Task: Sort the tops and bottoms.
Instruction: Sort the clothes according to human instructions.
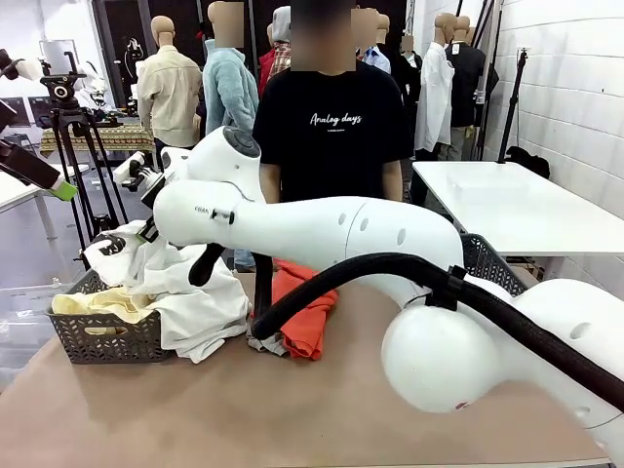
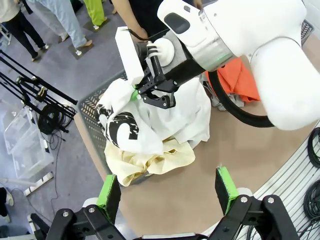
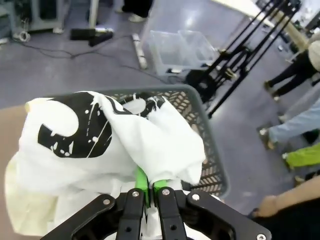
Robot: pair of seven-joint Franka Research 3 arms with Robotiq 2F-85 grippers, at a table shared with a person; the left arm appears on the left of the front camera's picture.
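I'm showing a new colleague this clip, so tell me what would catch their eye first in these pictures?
First, the big white right arm, stretched across the front view to the table's left. There the right claw is shut on a white garment with black splashes over the grey basket. Next comes the orange-red garment lying mid-table, in front of the person in a black T-shirt.
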